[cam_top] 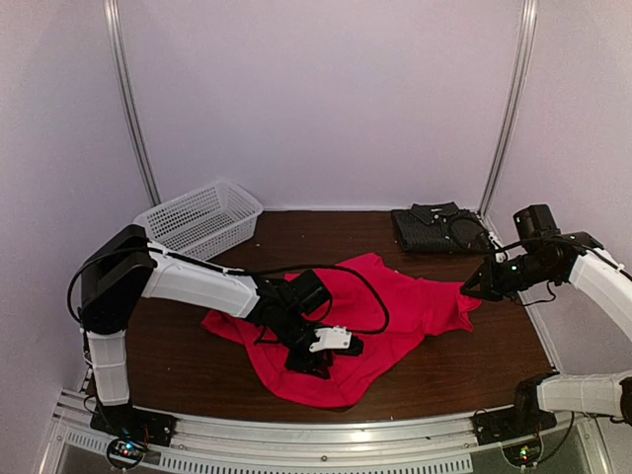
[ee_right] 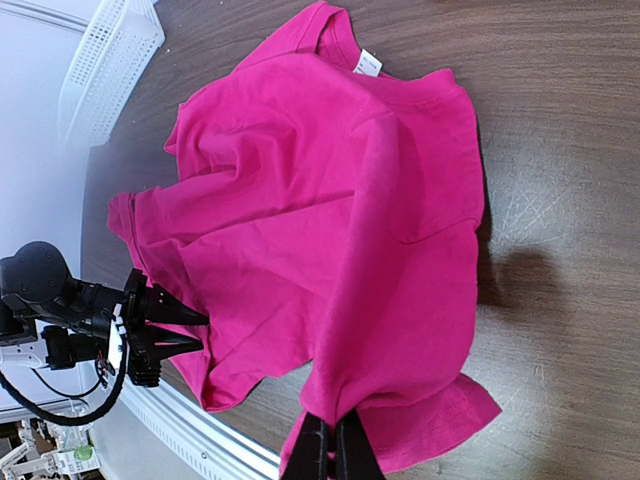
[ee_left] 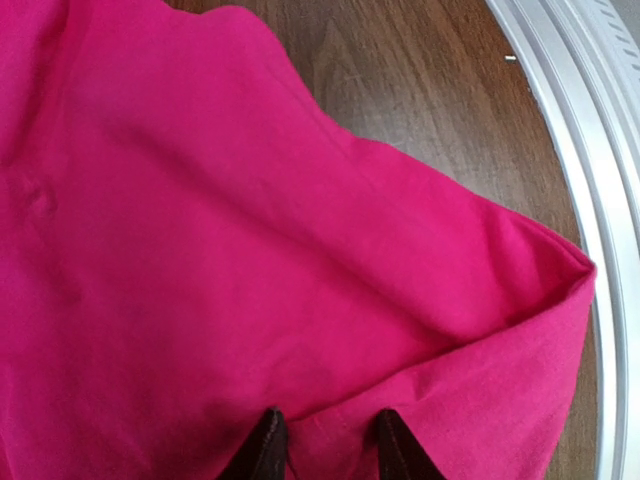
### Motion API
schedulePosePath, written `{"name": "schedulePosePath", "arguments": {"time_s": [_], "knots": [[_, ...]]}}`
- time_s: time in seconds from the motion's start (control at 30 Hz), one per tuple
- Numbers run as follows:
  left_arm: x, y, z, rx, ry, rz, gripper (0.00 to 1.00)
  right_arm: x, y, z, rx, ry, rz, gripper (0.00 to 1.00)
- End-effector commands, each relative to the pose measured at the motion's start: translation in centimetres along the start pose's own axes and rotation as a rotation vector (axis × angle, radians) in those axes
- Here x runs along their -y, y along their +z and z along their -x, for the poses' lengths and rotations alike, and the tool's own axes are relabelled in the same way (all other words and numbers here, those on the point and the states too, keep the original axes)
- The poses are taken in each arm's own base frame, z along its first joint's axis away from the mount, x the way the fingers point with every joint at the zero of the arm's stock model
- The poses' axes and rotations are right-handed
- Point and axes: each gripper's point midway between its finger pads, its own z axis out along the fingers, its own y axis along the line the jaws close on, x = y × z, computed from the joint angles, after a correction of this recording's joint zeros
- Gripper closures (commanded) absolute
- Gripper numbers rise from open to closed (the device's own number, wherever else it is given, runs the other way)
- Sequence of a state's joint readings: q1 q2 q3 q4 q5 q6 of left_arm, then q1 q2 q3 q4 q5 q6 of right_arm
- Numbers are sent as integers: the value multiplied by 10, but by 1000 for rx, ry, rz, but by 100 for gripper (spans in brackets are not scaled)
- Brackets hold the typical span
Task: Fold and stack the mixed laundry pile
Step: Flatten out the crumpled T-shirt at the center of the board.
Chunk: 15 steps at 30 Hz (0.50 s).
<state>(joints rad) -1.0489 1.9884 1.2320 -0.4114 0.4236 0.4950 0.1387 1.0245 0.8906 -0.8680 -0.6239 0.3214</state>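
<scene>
Pink cloth fills the gap between your left gripper's [ee_left: 330, 452] tips. Its jaws stand partly apart, pressed onto the T-shirt [cam_top: 395, 306] just inside the near hem, and you cannot tell whether they have caught a fold. From there the shirt runs off to that hand's right, its long axis pointing at your right gripper [ee_right: 333, 452], which is pinched tight on the far corner and seems to hold it raised. The dark shirt [cam_top: 434, 229] lies beyond, well apart.

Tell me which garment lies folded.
The dark shirt at the far right corner; the red T-shirt is spread out mid-table, pinched by the right gripper.
</scene>
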Motion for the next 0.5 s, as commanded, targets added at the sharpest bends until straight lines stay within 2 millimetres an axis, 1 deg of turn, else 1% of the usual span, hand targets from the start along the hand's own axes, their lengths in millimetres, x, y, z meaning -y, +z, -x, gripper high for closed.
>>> {"name": "schedulePosePath", "arguments": {"time_s": [0.0, 0.13, 0.2, 0.23, 0.33, 0.47], "knots": [[0, -5, 2, 11, 21, 19, 71, 0, -2, -2, 8, 5, 3, 100], [-4, -17, 9, 28, 33, 65, 85, 0, -3, -1, 10, 4, 3, 100], [-5, -26, 12, 36, 39, 87, 98, 0, -3, -1, 10, 5, 3, 100], [-5, -29, 13, 38, 42, 98, 100, 0, -3, -1, 12, 4, 3, 100], [-8, -42, 13, 24, 31, 145, 100, -1, -5, 1, 21, -1, 1, 100], [-12, -66, 18, 40, 2, 226, 100, -3, -6, 5, 30, -4, 2, 100]]}}
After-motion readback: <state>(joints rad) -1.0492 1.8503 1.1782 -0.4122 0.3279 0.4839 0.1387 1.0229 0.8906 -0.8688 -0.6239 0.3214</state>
